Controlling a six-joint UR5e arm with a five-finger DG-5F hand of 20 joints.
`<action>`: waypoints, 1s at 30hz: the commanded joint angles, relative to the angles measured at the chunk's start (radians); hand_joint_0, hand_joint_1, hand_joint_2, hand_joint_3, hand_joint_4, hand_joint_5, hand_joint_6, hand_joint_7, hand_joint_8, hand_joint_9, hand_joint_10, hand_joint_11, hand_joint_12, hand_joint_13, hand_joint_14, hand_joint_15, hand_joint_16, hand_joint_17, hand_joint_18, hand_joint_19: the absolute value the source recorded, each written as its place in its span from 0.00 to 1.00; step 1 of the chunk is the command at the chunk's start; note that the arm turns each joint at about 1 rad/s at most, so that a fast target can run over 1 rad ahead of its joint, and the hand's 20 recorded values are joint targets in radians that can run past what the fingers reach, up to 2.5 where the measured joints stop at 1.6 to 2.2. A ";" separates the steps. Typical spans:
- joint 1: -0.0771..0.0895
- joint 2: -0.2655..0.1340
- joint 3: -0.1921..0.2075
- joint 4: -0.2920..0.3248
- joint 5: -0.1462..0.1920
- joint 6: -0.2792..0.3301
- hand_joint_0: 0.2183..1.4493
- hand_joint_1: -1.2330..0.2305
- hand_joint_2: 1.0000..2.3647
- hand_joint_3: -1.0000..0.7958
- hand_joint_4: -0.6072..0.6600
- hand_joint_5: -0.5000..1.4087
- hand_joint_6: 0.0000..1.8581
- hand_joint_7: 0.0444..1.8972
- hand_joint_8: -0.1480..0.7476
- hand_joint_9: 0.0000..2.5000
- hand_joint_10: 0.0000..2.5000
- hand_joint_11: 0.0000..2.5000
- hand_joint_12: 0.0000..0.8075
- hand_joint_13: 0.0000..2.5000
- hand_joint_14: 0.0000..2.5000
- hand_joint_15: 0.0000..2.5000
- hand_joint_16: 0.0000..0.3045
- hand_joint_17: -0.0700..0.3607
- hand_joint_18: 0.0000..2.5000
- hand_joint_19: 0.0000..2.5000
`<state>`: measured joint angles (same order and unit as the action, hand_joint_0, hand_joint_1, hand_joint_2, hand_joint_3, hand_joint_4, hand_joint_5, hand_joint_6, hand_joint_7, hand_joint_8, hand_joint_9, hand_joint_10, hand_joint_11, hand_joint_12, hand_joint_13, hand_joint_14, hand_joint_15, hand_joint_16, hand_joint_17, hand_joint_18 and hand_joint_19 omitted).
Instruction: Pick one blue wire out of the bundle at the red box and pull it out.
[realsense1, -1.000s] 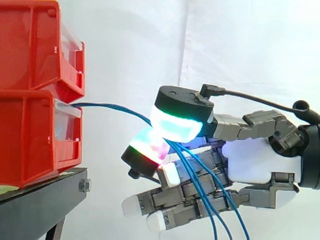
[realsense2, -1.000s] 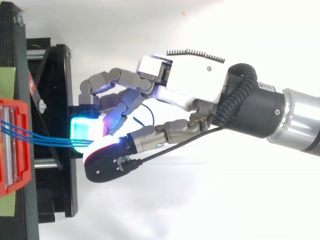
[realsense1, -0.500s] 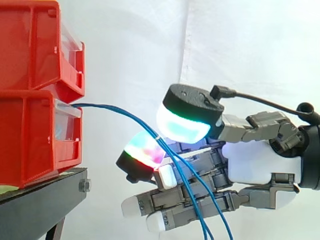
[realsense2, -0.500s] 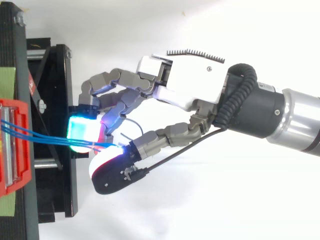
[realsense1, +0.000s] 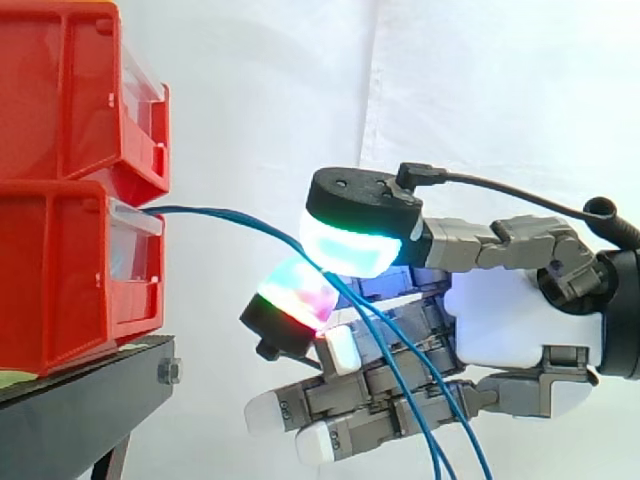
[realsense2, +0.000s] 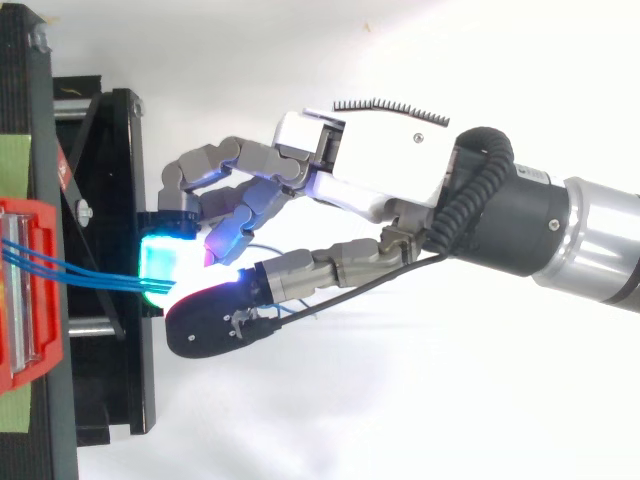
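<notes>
Side view, and the hand (realsense1: 510, 320) sits out to the right of the red box (realsense1: 70, 280), about level with its front lip. The blue wires (realsense1: 225, 213) leave that lip as a tight bundle, arc away from the box and dip straight into a pinch. The thumb pad (realsense1: 345, 250) glows cyan-green on top, a finger pad (realsense1: 298, 292) glows red and green underneath, and the two are closed on the strands. Beyond the pinch, farther from the box, the wires fan apart and hang down across the remaining fingers (realsense1: 330, 405), which lie straight and grip nothing.

From above, the blue wires (realsense2: 90, 275) run from the red box to the cyan glow, with the thumb laid across them.

How many strands sit between the pads? I can't tell, though it looks like more than one, and the task wants just one. So the pinch probably needs thinning first, rolling the pads a touch so the extras slip free. Then the draw should go straight away from the box along the wire's own line. Dragging downward would scrape the wire over the lip. A thin wire may slide between soft pads, so the squeeze has to be firm. The pull has to be steady too, or the box could shift on the black stand (realsense1: 80, 400) beneath it.
</notes>
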<state>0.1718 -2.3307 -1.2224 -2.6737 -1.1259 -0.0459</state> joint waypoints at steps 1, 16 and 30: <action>0.000 0.001 0.000 0.000 0.000 0.000 0.32 0.28 0.01 0.47 0.58 0.18 0.47 0.68 0.49 0.41 0.01 0.30 0.47 0.24 0.01 0.14 0.19 0.46 0.21 0.15; 0.000 0.001 0.000 0.000 0.000 0.000 0.38 0.26 0.01 0.52 0.71 0.17 0.43 0.83 0.50 0.38 0.01 0.27 0.48 0.23 0.01 0.13 0.19 0.47 0.22 0.14; 0.000 0.001 0.000 0.000 0.002 0.000 0.38 0.23 0.00 0.28 0.87 0.19 0.40 0.62 0.49 0.39 0.01 0.31 0.46 0.22 0.01 0.13 0.18 0.45 0.20 0.14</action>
<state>0.1718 -2.3302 -1.2224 -2.6737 -1.1250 -0.0460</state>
